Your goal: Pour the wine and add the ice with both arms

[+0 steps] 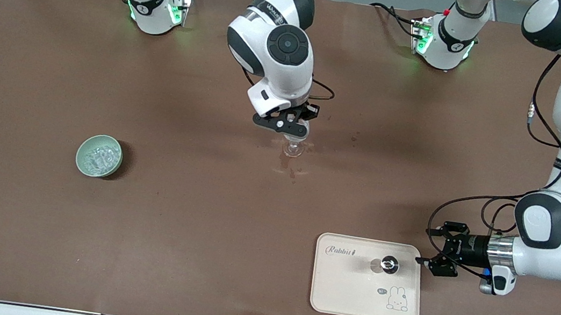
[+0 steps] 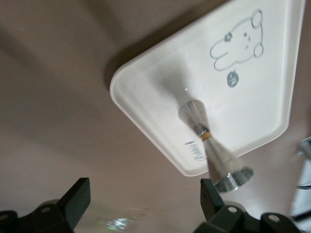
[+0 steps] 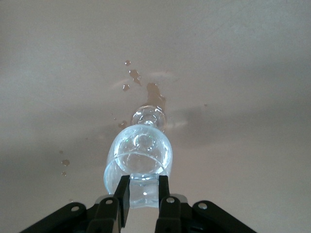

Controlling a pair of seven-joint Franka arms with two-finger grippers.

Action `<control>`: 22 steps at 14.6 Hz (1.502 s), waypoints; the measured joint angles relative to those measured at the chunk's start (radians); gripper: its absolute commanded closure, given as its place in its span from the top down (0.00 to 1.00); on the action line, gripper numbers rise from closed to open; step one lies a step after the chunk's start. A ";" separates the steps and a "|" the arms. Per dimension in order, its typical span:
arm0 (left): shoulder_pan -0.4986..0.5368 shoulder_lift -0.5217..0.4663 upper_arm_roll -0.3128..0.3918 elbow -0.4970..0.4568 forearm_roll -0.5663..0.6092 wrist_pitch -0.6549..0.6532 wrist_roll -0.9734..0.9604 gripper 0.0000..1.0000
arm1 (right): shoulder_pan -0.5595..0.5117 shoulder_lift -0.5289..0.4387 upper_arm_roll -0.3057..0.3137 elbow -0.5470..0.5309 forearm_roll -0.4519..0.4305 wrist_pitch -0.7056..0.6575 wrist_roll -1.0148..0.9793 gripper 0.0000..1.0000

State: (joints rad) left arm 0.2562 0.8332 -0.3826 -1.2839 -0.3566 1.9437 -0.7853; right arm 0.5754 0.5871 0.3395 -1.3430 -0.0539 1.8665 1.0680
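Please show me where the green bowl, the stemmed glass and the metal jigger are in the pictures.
green bowl (image 1: 82,152), front view, on its rim.
stemmed glass (image 3: 138,158), right wrist view, on its clear bowl.
metal jigger (image 2: 214,150), left wrist view, on its cone below the narrow waist.

In the front view the right arm's wrist covers most of the glass (image 1: 292,147); only its foot and a little of the bowl show below the right gripper (image 1: 293,125). The ice (image 1: 99,156) in the green bowl (image 1: 115,167) is too small to count. In the left wrist view the frame edge cuts off the tray (image 2: 146,104), and the left gripper (image 2: 143,201) shows only its fingertips. In the right wrist view the fingers (image 3: 122,199) hide the glass's near rim.
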 measured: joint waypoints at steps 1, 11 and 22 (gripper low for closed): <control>0.000 -0.032 -0.024 0.001 0.070 -0.029 -0.001 1.00 | 0.000 0.001 -0.001 0.001 -0.002 0.000 0.000 0.03; -0.037 -0.406 -0.136 -0.001 0.542 -0.291 0.296 1.00 | 0.001 0.003 -0.002 0.003 -0.009 0.000 0.002 0.11; -0.271 -0.761 0.211 -0.160 0.403 -0.454 0.655 1.00 | 0.008 0.014 -0.001 0.004 -0.009 0.000 0.005 0.54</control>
State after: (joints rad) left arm -0.0149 0.0721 -0.1713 -1.4441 0.0459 1.4892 -0.1306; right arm 0.5829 0.6016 0.3389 -1.3393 -0.0632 1.8662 1.0732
